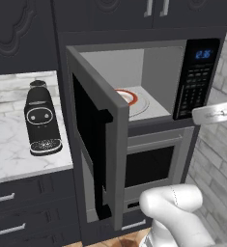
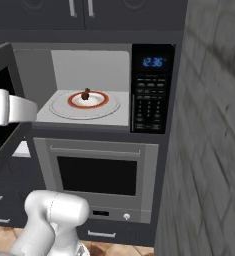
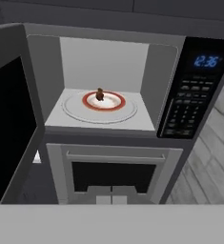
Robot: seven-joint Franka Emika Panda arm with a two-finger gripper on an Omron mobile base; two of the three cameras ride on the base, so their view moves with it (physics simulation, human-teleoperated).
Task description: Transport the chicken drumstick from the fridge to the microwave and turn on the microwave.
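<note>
The microwave (image 3: 46, 62) stands open, its door (image 1: 98, 144) swung out to the left. Inside, on a red-rimmed plate (image 2: 101, 101) on the glass turntable, lies the small brown chicken drumstick (image 2: 86, 94) (image 3: 99, 94). In the left base view the door hides the drumstick and only the plate's edge (image 1: 127, 96) shows. The black keypad panel (image 3: 189, 105) (image 2: 151, 97) with a blue display is on the microwave's right. My gripper (image 3: 111, 200) is shut and empty, well back from the opening and pointing at it. The fridge is out of view.
A grey oven (image 2: 99, 175) with a wide window sits directly under the microwave. A black coffee machine (image 1: 40, 118) stands on the marble counter (image 1: 8, 144) to the left. A grey brick wall (image 2: 214, 150) closes the right side. Dark cabinets (image 1: 148, 12) hang above.
</note>
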